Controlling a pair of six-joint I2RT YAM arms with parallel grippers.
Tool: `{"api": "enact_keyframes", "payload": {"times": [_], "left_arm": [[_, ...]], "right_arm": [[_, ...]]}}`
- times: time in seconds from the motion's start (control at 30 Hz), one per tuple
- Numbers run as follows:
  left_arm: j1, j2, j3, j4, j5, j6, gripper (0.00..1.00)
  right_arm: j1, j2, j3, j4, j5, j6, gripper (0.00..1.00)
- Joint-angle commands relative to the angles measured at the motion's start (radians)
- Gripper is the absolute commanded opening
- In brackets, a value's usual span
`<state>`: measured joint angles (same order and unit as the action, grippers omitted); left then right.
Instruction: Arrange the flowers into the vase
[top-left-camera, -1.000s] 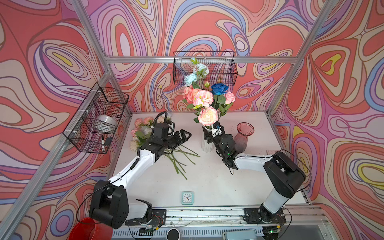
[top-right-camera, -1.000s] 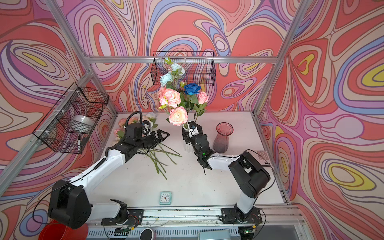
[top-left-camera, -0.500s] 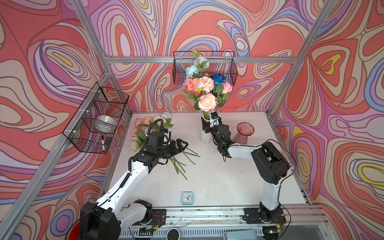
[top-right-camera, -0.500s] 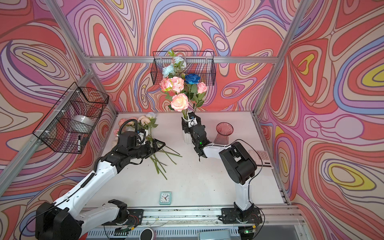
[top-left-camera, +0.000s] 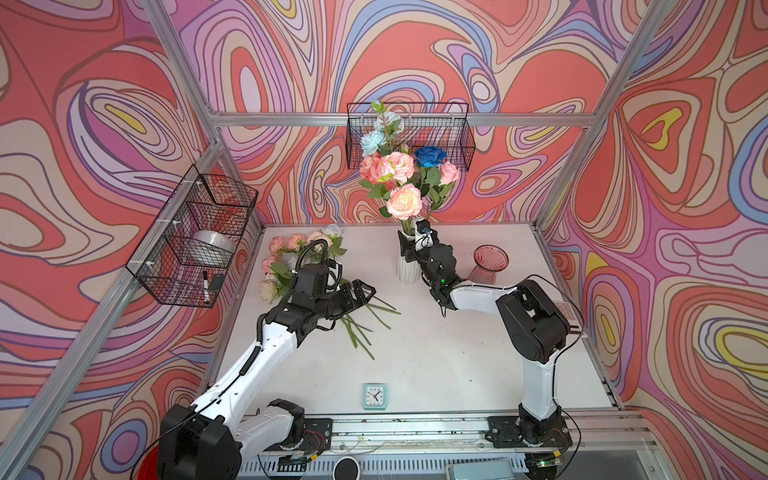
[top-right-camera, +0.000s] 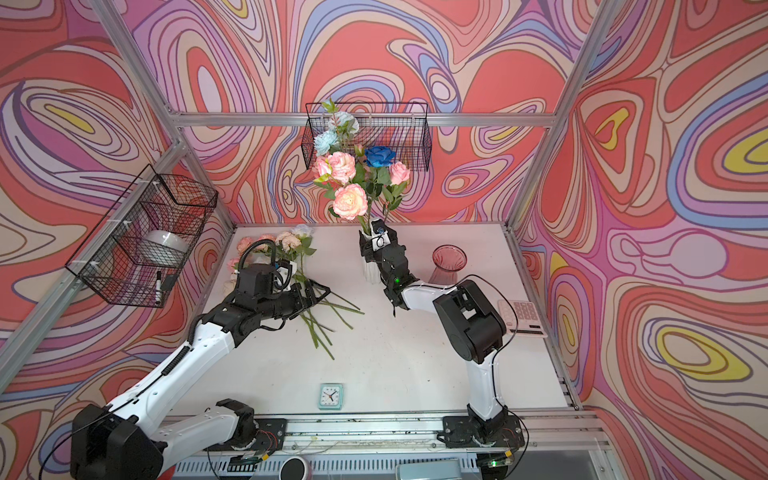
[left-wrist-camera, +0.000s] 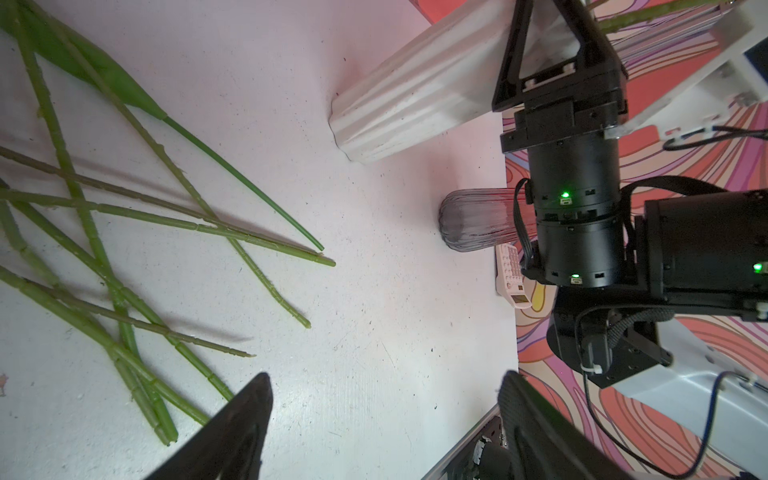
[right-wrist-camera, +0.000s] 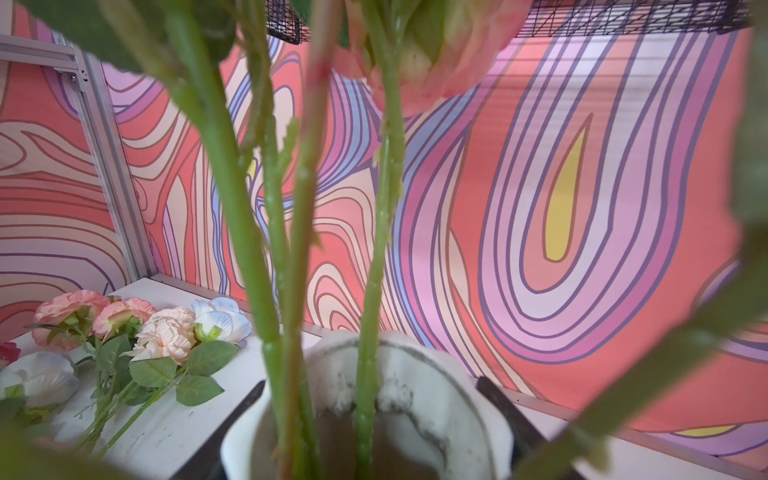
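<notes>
The left jaws stand wide and empty, high over the table (top-left-camera: 436, 365), well above the cut stem ends of the loose flowers (top-left-camera: 299, 253). The blooms of these lie toward the back left corner. The right jaws clasp the white vase (top-left-camera: 407, 270) just under its rim, one finger on each side. The vase stands near the back edge and holds a bunch of flowers (top-left-camera: 399, 174). The table between the stem ends and the vase is bare. A pink glass vase (top-left-camera: 490, 264) stands just beside the right arm. A clock (top-left-camera: 375, 395) sits by the front edge and a calculator (top-right-camera: 521, 318) by the right edge.
</notes>
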<state>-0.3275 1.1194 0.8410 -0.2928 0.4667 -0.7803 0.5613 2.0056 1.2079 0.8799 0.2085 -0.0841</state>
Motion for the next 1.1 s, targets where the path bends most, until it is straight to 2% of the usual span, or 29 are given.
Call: {"api": "enact_keyframes", "payload": {"times": [0.0, 0.07, 0.2, 0.5, 0.7, 0.9, 1.07], "left_arm": [[-0.001, -0.015, -0.003, -0.014, -0.008, 0.018, 0.87], [-0.001, -0.013, -0.002, -0.018, -0.013, 0.018, 0.87], [-0.002, 0.000, 0.004, -0.014, -0.005, 0.016, 0.87], [-0.001, -0.007, -0.002, -0.005, -0.004, 0.009, 0.87], [-0.001, -0.006, -0.006, 0.005, 0.001, 0.006, 0.88], [-0.001, -0.024, -0.029, 0.021, -0.002, 0.001, 0.92], [-0.002, -0.046, -0.049, 0.021, 0.005, 0.000, 0.95]], "right_arm": [[-0.002, -0.023, -0.016, -0.023, -0.021, 0.048, 0.71], [-0.001, -0.040, -0.025, -0.022, -0.022, 0.050, 0.77], [0.000, -0.068, -0.046, -0.025, -0.028, 0.058, 0.98], [-0.001, -0.129, -0.112, -0.032, -0.029, 0.081, 0.98], [0.009, -0.227, -0.236, -0.043, -0.038, 0.124, 0.98], [0.058, -0.456, -0.437, -0.114, -0.001, 0.220, 0.98], [0.084, -0.692, -0.552, -0.354, -0.009, 0.375, 0.94]]}}
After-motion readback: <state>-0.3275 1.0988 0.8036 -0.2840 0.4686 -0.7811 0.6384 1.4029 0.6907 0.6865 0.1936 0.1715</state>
